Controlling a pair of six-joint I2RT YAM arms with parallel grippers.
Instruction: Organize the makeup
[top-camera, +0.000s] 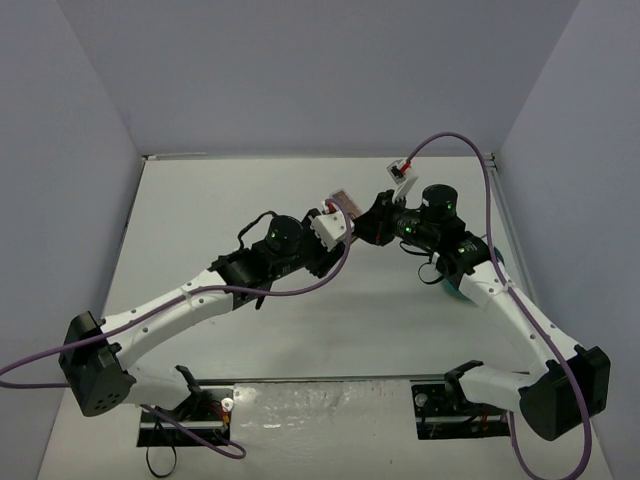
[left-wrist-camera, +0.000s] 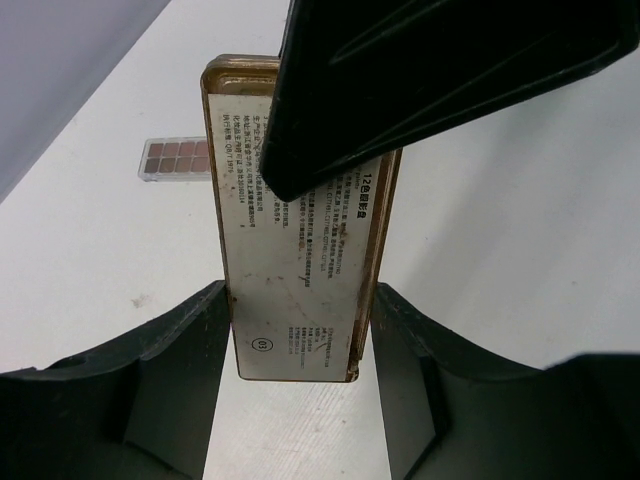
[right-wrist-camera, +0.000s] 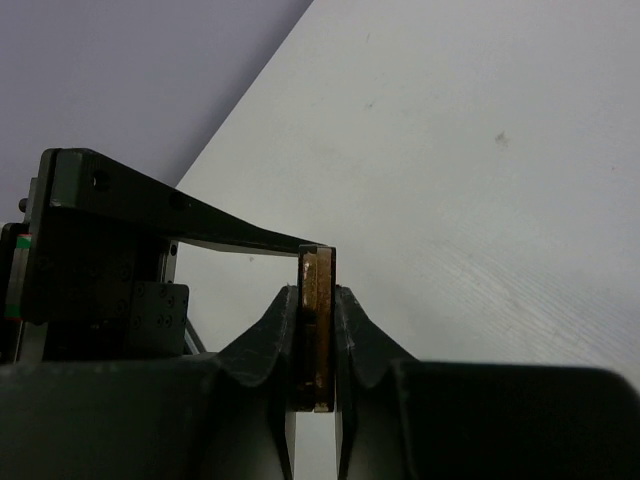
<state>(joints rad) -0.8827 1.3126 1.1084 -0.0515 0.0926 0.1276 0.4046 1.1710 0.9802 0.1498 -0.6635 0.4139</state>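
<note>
A flat gold-edged palette (left-wrist-camera: 300, 280) hangs above the table with both grippers on it. My left gripper (left-wrist-camera: 302, 300) clamps its two long sides, the printed back label facing the camera. My right gripper (right-wrist-camera: 318, 300) is shut across the palette's thin faces, seen edge-on (right-wrist-camera: 318, 340); one of its black fingers (left-wrist-camera: 430, 80) covers the palette's far end. From above, the left gripper (top-camera: 338, 228) and right gripper (top-camera: 372, 222) meet at mid-table. A second palette (left-wrist-camera: 175, 158) with brown-pink shades lies flat on the table beyond. The other makeup is out of view.
A sliver of the teal tub (top-camera: 450, 288) shows under the right arm's forearm. Grey walls close in the white table (top-camera: 230, 200) at the back and both sides. Purple cables loop off both arms.
</note>
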